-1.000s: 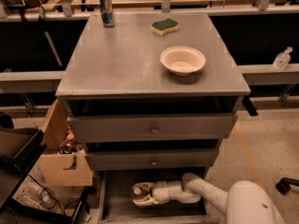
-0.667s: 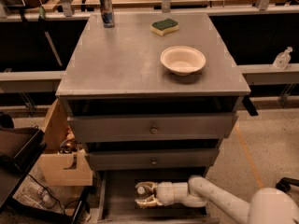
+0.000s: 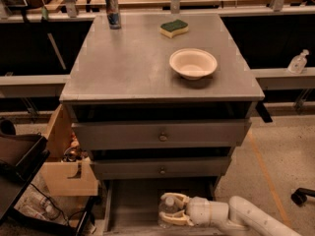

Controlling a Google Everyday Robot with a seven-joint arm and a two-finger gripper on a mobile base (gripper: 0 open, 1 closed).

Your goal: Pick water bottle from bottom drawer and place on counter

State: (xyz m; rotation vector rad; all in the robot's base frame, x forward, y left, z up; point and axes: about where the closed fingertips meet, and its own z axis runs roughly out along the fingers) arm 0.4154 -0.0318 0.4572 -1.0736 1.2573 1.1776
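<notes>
The bottom drawer stands pulled open under the two knobbed drawers, dark grey inside. The water bottle, clear with a white cap, is held upright in my gripper, above the drawer floor. My gripper reaches in from the right on a white arm, and its cream fingers sit around the bottle on both sides. The counter is the flat grey cabinet top above.
On the counter stand a dark blue-silver can at back left, a green-yellow sponge and a cream bowl. A wooden box sits left of the cabinet. A small pump bottle stands on the right ledge.
My arm has shifted right and lower in the view, while the gripper has lifted the bottle off the floor of the bottom drawer.
</notes>
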